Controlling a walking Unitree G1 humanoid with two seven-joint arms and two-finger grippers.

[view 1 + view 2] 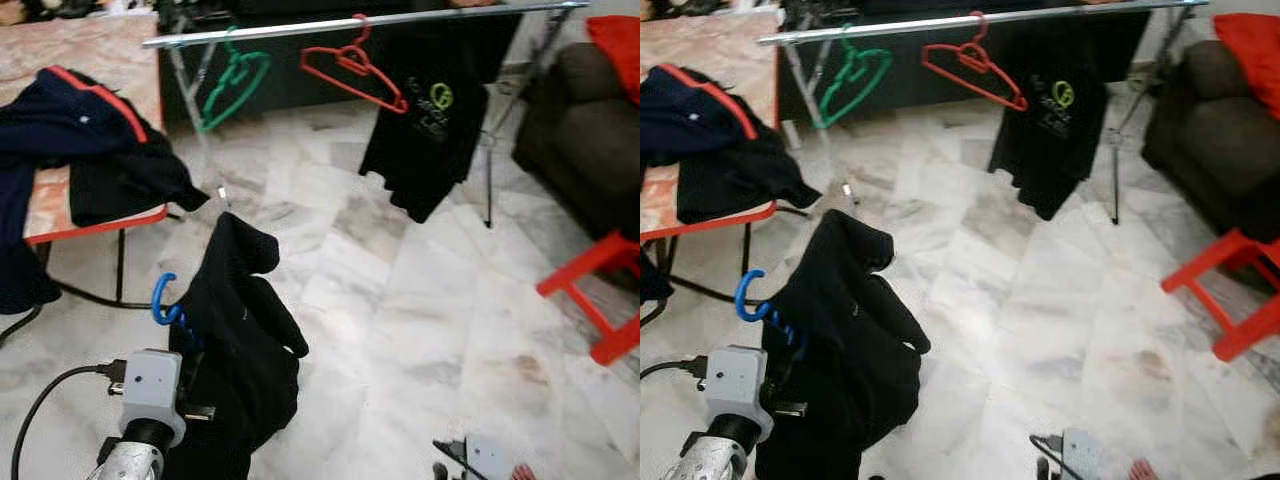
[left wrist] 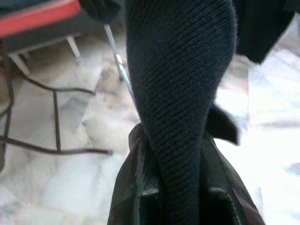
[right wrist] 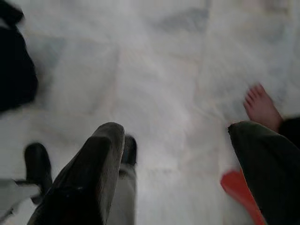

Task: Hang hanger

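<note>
A black garment on a blue hanger is gripped by the left pincer, well below the silver rail. On that rail are hung a green hanger, a red hanger and a black shirt. The right pincer is held open over the floor.

Head stereo pair looking forward and down, sharing rail far and marble floor near. Left wrist close along fingers at black cloth. Right wrist facing floor.

Blue hanger under draped black garment, hook upward.
</note>
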